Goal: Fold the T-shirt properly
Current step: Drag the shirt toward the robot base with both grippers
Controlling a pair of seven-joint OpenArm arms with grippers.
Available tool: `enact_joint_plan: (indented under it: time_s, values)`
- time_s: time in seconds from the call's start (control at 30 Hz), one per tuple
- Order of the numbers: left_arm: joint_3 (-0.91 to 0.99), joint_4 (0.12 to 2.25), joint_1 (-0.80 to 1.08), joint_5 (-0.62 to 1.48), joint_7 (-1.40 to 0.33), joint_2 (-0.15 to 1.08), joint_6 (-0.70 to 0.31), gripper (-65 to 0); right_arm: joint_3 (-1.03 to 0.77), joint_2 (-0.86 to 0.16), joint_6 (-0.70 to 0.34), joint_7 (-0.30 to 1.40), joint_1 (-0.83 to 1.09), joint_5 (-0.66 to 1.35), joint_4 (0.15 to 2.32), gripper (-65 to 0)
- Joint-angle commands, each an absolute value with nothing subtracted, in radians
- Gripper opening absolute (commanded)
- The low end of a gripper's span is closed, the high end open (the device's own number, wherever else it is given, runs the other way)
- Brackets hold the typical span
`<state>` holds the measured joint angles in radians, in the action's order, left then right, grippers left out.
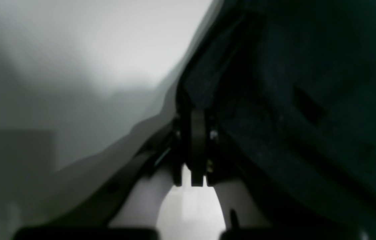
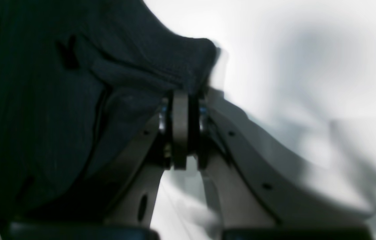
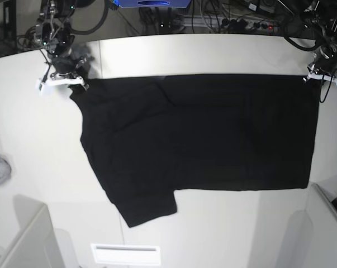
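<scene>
Though blurred, both jaws pinch the T-shirt (image 3: 202,134), print hidden.

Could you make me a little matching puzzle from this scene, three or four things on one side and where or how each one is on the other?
Things:
1. T-shirt
2. right gripper
3. left gripper
4. table

Places or states:
A. white, under everything
B. pinching the shirt's corner at the base view's left
C. black, spread flat
D. pinching the shirt's corner at the base view's right

Pairs: 1-C, 2-B, 3-D, 4-A
</scene>
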<state>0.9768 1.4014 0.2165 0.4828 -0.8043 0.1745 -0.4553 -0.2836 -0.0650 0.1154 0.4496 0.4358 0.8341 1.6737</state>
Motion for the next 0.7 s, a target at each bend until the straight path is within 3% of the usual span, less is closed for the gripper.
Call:
enact_joint_plan:
  time_s: [0.0,0.53,0.67]
  values:
    - [0.963,1.445,0.24,0.484,-0.811,0.188,-0.456,-65.0,-0.288,-0.074,0.111,0.432,0.447,0.839,1.705,-65.0]
    - [0.941,1.518,0.39,0.484,-0.811,0.159,-0.456,-65.0,-0.288,-0.07,0.117,0.426,0.654,0.84,1.825,-65.0]
    - [0.941,1.531,0.42,0.484,-0.811,0.157,-0.456,-65.0,-0.328,-0.025,0.114,0.426,0.687,0.839,1.827,-65.0]
